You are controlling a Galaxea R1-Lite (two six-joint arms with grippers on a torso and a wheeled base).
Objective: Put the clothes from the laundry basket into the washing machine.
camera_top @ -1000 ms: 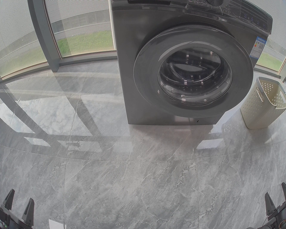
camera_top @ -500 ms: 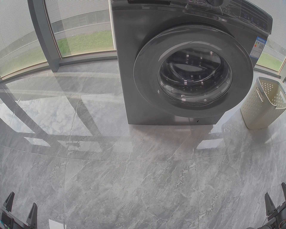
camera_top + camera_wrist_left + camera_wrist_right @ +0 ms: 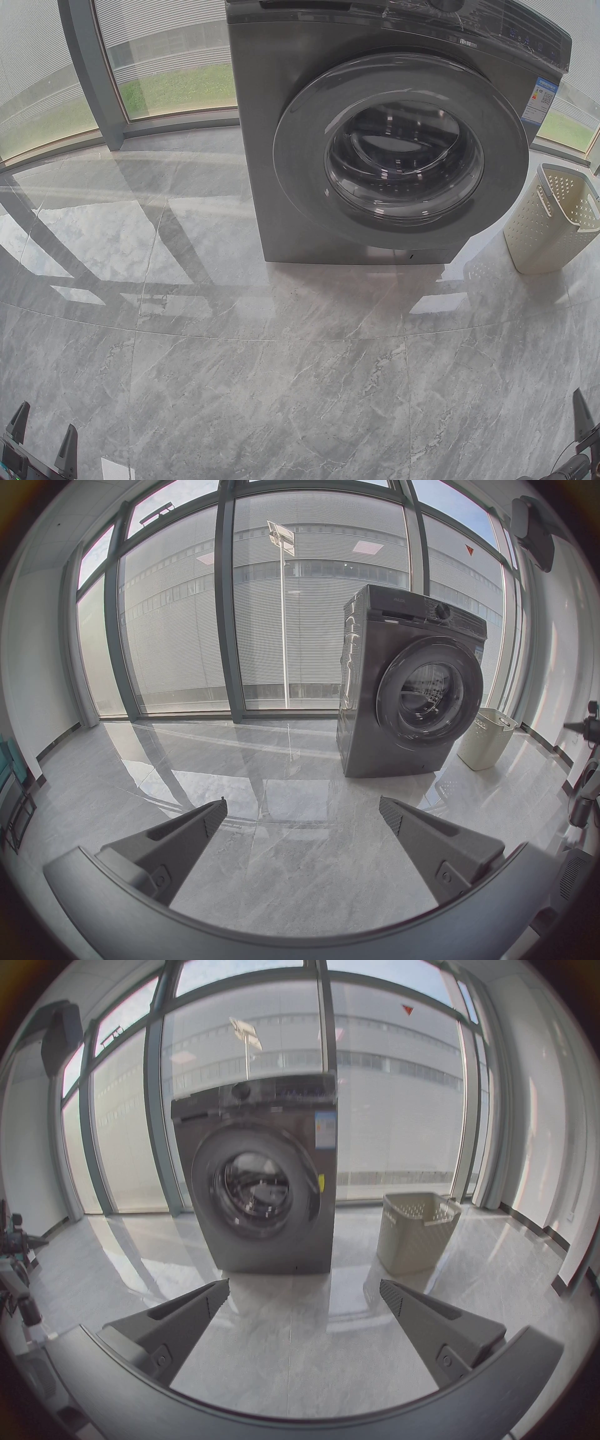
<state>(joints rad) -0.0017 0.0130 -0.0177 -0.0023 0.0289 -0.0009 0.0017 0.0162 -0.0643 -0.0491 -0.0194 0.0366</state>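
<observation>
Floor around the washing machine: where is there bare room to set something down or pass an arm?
The floor is bare across the wide stretch in front of the washing machine, and on its left up to the window wall. The tight spot is the narrow gap between the machine and the laundry basket on its right.

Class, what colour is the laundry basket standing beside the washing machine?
The laundry basket is cream, with perforated walls; the head view shows it best.
</observation>
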